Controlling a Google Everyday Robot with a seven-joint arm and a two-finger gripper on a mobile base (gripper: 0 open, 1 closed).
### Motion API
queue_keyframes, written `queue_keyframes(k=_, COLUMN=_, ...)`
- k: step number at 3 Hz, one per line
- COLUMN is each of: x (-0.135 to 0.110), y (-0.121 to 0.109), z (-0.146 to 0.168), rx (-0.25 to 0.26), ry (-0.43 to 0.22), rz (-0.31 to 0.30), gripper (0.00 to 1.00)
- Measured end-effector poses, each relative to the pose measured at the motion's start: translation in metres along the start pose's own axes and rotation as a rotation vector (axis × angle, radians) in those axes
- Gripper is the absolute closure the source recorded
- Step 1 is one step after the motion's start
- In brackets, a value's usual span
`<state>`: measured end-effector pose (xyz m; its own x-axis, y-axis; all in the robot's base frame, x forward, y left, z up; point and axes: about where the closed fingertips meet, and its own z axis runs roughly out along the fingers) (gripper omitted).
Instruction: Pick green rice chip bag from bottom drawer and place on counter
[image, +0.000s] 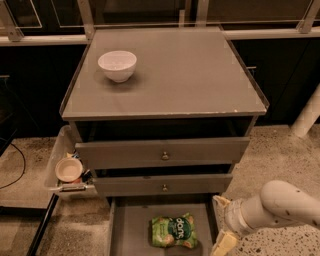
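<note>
The green rice chip bag (174, 231) lies flat on the floor of the open bottom drawer (130, 230), near its front middle. My gripper (222, 223) is at the lower right, just outside the drawer's right rail, about a bag's width right of the bag. Its two cream fingers are spread apart with nothing between them. The white arm (280, 206) comes in from the right. The counter (190, 75) is the grey top of the cabinet, above the drawers.
A white bowl (117, 65) stands on the counter's back left. Two knobbed grey drawers (162, 155) are slightly pulled out above the bottom drawer. A clear bin (65, 167) with a small bowl hangs on the cabinet's left side. Speckled floor lies around.
</note>
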<state>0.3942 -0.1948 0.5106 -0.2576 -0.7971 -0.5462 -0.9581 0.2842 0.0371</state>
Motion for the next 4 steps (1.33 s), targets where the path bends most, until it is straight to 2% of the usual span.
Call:
queue_keyframes(k=1, x=0.025, y=-0.015, z=0.055, rx=0.029, ry=-0.023, rz=-0.030, gripper=0.00)
queue_keyframes(k=2, x=0.056, y=-0.033, z=0.102, rx=0.037, ry=-0.073, rz=-0.026, gripper=0.00)
queue_keyframes(k=3, x=0.098, y=-0.057, z=0.158, rx=0.005, ry=-0.160, rz=0.046, gripper=0.00)
queue_keyframes(k=4, x=0.098, y=-0.056, z=0.157, rx=0.005, ry=-0.159, rz=0.044, gripper=0.00)
